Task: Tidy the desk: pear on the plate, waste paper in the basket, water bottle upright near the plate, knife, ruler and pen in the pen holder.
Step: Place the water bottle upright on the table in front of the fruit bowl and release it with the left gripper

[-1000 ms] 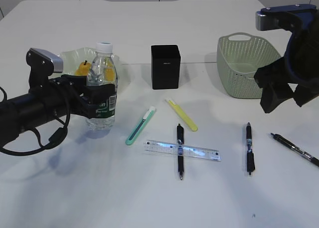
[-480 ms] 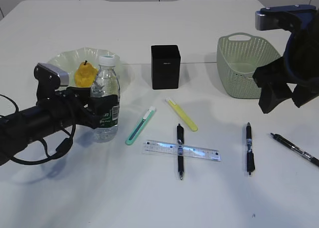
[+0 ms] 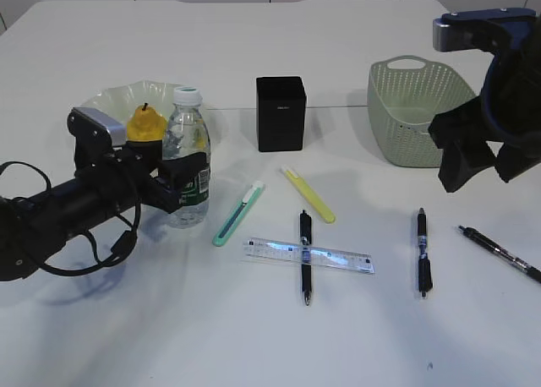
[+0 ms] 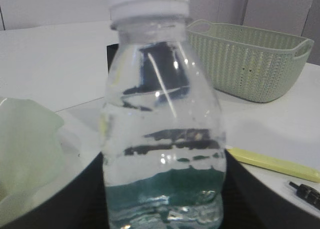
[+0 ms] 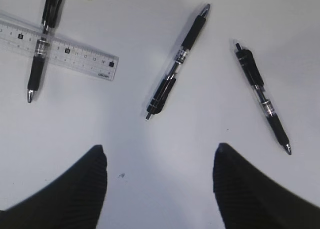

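White tabletop (image 3: 355, 336): left gripper (image 3: 182, 177) clamps the upright water bottle (image 3: 188, 169) beside the plate (image 3: 114, 95); right gripper (image 3: 486, 163) hangs with jaws apart, empty.

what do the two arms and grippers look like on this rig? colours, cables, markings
Left arm: matte black, loose black cables looping beneath it, silver-grey camera block on the wrist. Left gripper: black. Right arm: black shell, blue-and-silver wrist block on top. Right gripper: black, finely ribbed fingers. No markings legible.

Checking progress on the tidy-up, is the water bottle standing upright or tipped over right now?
Upright. The water bottle stands cap-up beside the plate, with the left tool closed around its labelled lower body.
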